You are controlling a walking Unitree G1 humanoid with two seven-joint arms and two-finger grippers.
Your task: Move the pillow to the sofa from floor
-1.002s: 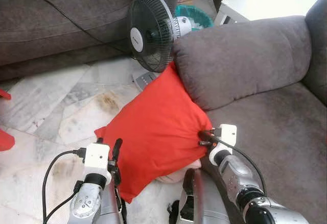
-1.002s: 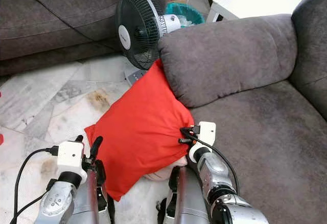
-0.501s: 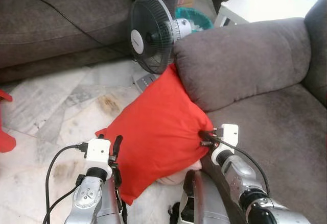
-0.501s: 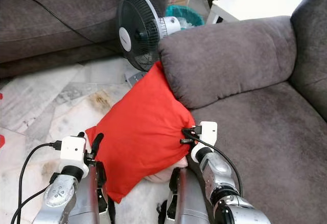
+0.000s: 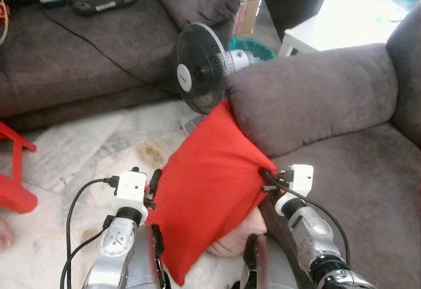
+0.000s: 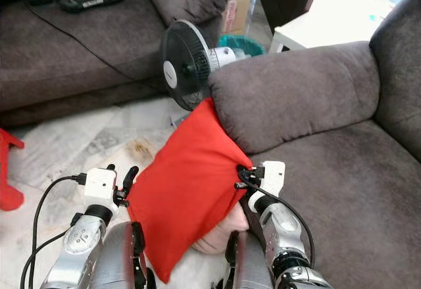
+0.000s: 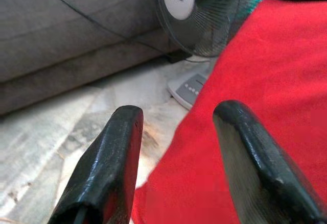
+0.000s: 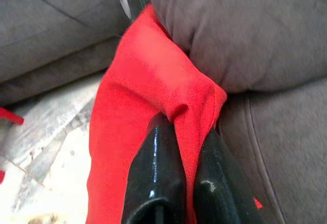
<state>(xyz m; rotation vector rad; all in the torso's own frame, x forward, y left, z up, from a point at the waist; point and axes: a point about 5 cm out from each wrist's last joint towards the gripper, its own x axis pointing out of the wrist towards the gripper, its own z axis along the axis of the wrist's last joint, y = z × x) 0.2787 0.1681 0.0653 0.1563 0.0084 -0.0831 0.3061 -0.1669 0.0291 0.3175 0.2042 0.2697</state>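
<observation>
The red pillow (image 5: 210, 183) hangs tilted, its top corner pressed against the grey sofa's armrest (image 5: 309, 98) and its lower end above the floor. My right gripper (image 5: 266, 178) is shut on the pillow's right edge; in the right wrist view both black fingers (image 8: 158, 173) pinch a fold of red cloth (image 8: 148, 81). My left gripper (image 5: 152, 187) stands open beside the pillow's left edge. The left wrist view has its fingertips (image 7: 122, 127) apart, one resting over the red cloth (image 7: 265, 71). The sofa seat (image 5: 368, 183) lies to the right.
A black standing fan (image 5: 200, 68) stands on the marble floor (image 5: 85, 151) right behind the pillow. A second grey sofa (image 5: 79, 52) with a cable across it runs along the back. A red stool (image 5: 16, 177) is at the left, a white table (image 5: 335, 19) at the back right.
The camera has tilted up, showing more of the far sofa. The pillow has come up off the floor in my right gripper and hangs more upright. My left gripper sits closer to its edge.
</observation>
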